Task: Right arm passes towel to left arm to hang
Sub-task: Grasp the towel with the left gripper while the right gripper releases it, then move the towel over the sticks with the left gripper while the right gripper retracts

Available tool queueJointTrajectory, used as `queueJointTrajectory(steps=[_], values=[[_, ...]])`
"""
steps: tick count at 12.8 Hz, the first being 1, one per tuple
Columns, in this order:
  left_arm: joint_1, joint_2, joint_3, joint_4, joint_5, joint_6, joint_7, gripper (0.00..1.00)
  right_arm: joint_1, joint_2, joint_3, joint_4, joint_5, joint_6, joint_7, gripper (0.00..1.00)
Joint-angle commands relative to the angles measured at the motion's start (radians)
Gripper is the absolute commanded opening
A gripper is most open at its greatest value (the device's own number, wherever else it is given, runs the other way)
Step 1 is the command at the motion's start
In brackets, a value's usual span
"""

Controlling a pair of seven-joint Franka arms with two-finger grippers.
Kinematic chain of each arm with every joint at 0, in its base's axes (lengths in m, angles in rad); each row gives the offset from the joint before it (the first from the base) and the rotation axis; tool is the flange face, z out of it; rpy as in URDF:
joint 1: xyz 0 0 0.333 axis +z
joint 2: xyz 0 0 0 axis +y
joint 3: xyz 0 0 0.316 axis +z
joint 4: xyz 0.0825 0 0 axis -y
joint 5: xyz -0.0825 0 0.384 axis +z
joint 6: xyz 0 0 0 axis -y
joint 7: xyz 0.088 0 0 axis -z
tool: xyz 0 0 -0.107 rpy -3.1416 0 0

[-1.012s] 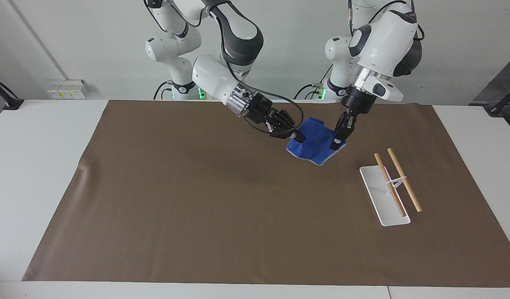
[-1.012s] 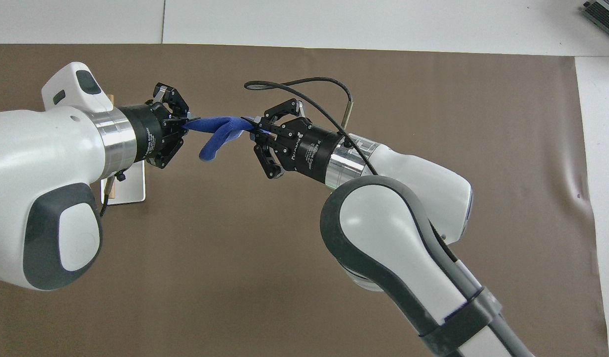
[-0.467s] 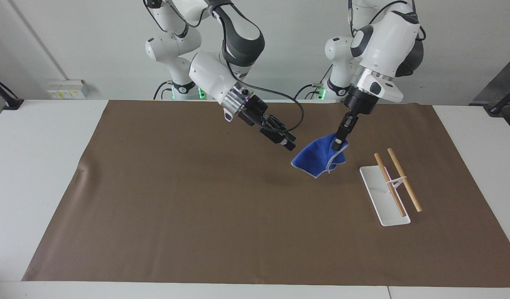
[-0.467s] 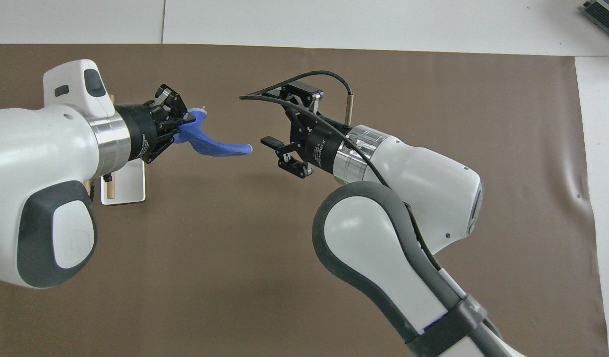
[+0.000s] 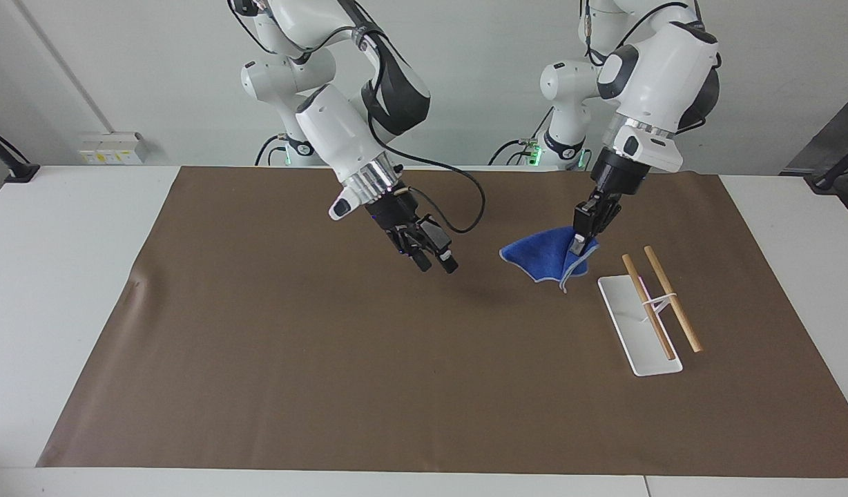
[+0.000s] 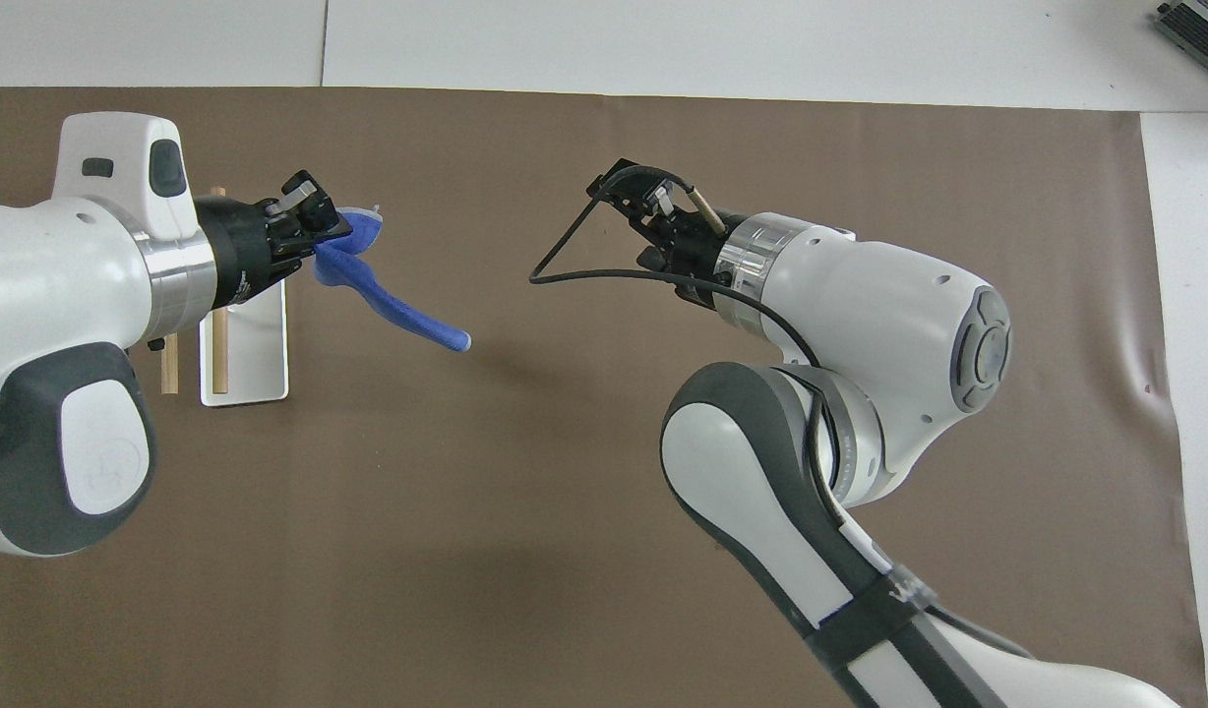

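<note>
Towel [image 5: 545, 257] clamped at one corner in left gripper [image 5: 581, 243], dangling just beside the rack [image 5: 638, 324] and nearer the robots, rods [image 5: 662, 300] lengthwise away; right gripper [image 5: 434, 261] spread, empty, well apart.

Royal-blue towel [image 5: 541, 257] with pale edging, brown mat [image 5: 327, 359], white tray [image 5: 638, 331].

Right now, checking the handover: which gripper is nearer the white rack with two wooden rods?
Left. The left gripper, holding the blue towel, hangs beside the white rack; the right gripper is open over mid-mat.
</note>
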Motion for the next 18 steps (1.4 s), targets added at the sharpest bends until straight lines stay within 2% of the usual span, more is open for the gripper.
queueJointTrajectory(steps=[1,5,8,12,14,18], values=[[0.011,0.036,0.001,-0.022,0.005,0.018,0.115,0.0,-0.079,-0.012,0.007,-0.004,-0.172,-0.103,-0.124,1.0],[0.012,0.084,0.093,-0.013,0.007,0.005,0.291,0.0,-0.172,-0.015,0.007,0.043,-0.474,-0.322,-0.172,1.0],[0.012,0.122,0.101,-0.002,0.005,0.012,0.341,0.0,-0.223,-0.027,0.007,0.1,-0.601,-0.505,-0.179,1.0],[0.02,0.188,0.144,0.053,0.007,0.008,0.459,0.0,-0.349,-0.118,0.011,0.12,-0.637,-0.698,-0.317,1.0],[0.023,0.192,0.159,0.059,0.007,0.0,0.542,0.0,-0.398,-0.158,0.007,0.135,-0.637,-0.787,-0.397,1.0],[0.023,0.205,0.196,0.096,0.007,-0.035,0.657,0.0,-0.424,-0.218,-0.058,0.198,-0.639,-0.963,-0.475,1.0]])
